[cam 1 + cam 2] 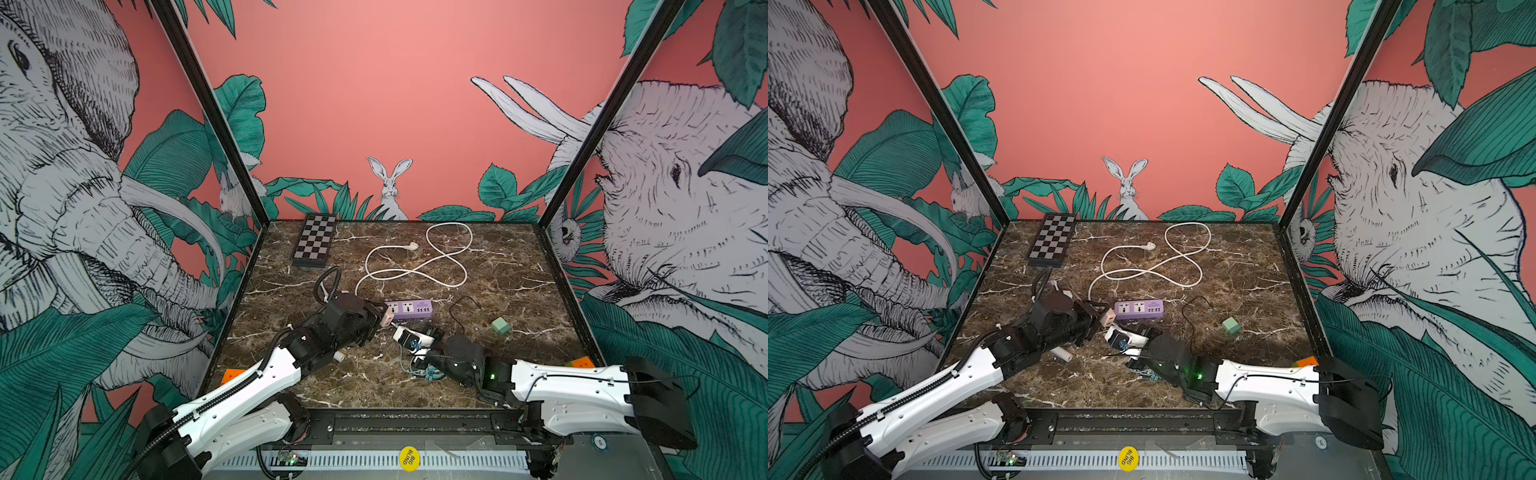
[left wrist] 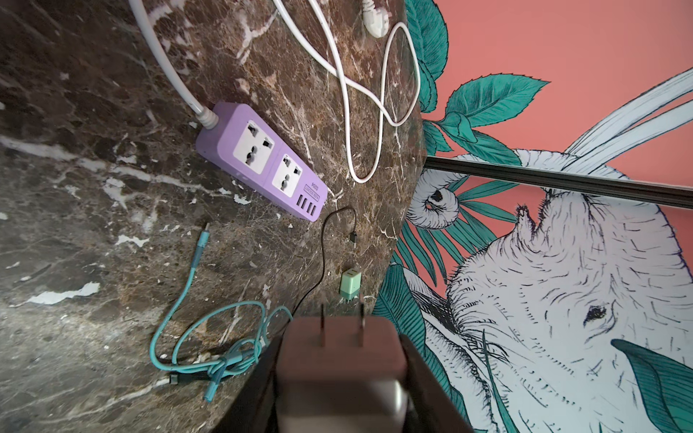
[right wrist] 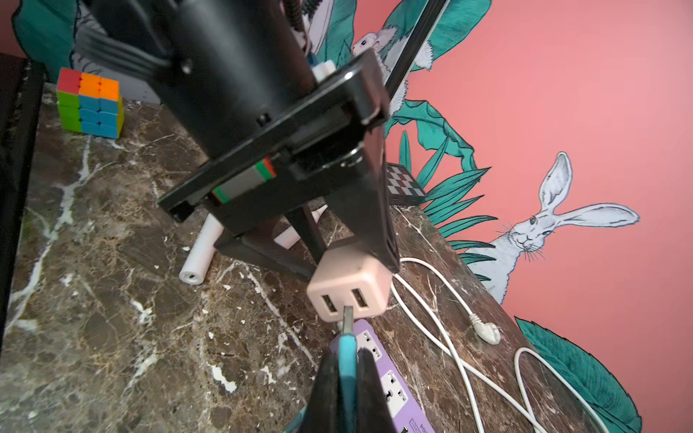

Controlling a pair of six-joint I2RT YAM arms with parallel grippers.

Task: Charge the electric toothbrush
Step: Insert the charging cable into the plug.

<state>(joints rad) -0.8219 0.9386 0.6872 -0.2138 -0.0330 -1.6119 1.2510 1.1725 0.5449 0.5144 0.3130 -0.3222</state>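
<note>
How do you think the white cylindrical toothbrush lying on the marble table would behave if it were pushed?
The white cylindrical toothbrush lies on its side, so it would probably roll. The brown marble tabletop looks polished, so it may slide too. Its straight shape suggests stiffness.

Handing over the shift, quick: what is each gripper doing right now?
Left gripper: shut on the pink USB adapter.
Right gripper: shut on the teal cable plug.

Both top views look down from the front, facing the pink back wall (image 1: 395,104). Both close wrist cameras share the purple rectangular power strip (image 2: 262,165).
</note>
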